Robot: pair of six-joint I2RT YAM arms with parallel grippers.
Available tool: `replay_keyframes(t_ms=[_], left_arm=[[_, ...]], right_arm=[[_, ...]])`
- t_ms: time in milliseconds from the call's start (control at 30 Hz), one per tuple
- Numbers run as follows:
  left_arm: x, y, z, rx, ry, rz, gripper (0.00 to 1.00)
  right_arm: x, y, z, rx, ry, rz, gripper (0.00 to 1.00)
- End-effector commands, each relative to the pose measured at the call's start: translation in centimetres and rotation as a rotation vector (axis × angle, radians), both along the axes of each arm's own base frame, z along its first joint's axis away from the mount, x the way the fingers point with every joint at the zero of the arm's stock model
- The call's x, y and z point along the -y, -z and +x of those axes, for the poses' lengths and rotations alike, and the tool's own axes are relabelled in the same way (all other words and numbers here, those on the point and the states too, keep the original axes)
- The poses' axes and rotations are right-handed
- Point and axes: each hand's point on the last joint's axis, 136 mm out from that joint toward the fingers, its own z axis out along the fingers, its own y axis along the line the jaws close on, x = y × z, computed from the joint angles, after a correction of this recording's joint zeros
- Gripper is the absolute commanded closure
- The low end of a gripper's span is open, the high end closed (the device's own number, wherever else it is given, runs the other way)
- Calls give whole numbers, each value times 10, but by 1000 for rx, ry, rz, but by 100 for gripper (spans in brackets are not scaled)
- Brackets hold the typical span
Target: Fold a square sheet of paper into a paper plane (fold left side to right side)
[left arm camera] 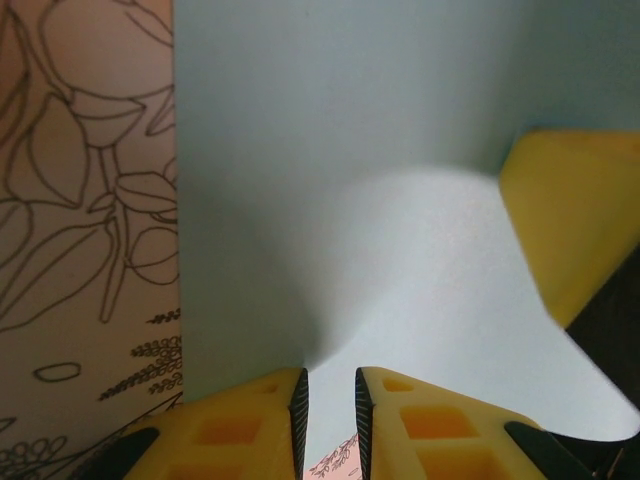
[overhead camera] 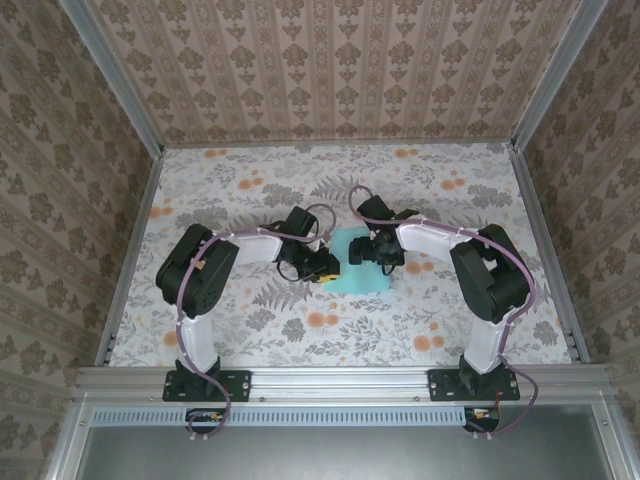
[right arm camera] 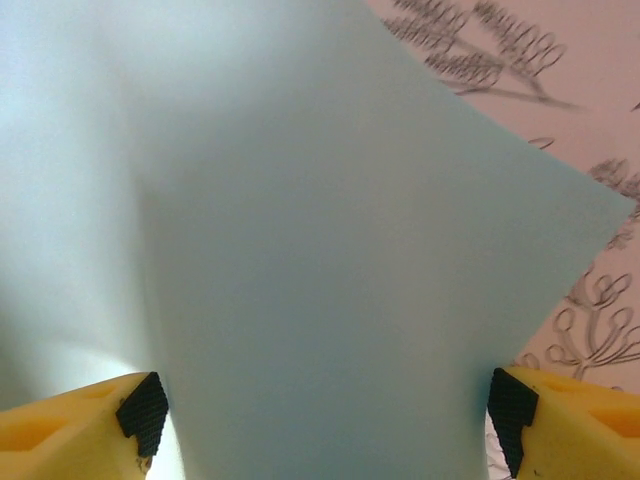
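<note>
The square sheet of paper (overhead camera: pixel 365 281) is light turquoise and lies mid-table between both arms. In the left wrist view the paper (left arm camera: pixel 350 150) is flat on its left part and bulges upward on its right. My left gripper (left arm camera: pixel 330 385) is at the paper's near edge, its jaws a narrow gap apart with that edge in the gap and table showing below it. My right gripper (right arm camera: pixel 325 420) is open wide, and the curved paper (right arm camera: pixel 320 250) spans the space between its pads. From above, the left gripper (overhead camera: pixel 325 265) and right gripper (overhead camera: pixel 368 252) face each other over the sheet.
The floral tablecloth (overhead camera: pixel 300 330) covers the table. Metal rails (overhead camera: pixel 130 260) run along the sides and patterned walls enclose it. A yellow finger of the right gripper (left arm camera: pixel 575 220) stands close by the lifted paper in the left wrist view.
</note>
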Motion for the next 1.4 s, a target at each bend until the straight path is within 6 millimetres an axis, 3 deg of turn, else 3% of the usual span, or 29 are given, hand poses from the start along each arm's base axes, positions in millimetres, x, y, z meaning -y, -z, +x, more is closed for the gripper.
replay_keyframes(t_ms=[0,233,367,500,633,800,933,1067,1233,1367], left_arm=[[-3,13,2,16,4,55,77],[1,-17,20,93,-13,-18,72],[-13,-48,39,172,-42,-61,64],[-35,-85,56,263,-78,-129,54],[-62,-131,73,390,-112,-241,41],[-78,-193,73,570,-74,-419,25],[-78,-233,63,668,-7,-538,17],[-68,-267,49,735,74,-655,14],[-53,-295,31,783,172,-736,11],[-42,-310,18,803,230,-780,11]], right_arm=[[-6,-1,-25,-83,-22,38,22],[-11,-12,-22,-62,-47,67,46],[-17,-30,-13,-1,-72,145,58],[-24,-53,-7,72,-111,275,65],[-31,-95,-4,198,-209,416,66],[-38,-169,-11,374,-340,593,67],[-44,-231,-27,496,-450,705,67],[-55,-281,-43,547,-548,824,68],[-66,-319,-59,579,-637,912,68],[-70,-328,-63,586,-663,928,68]])
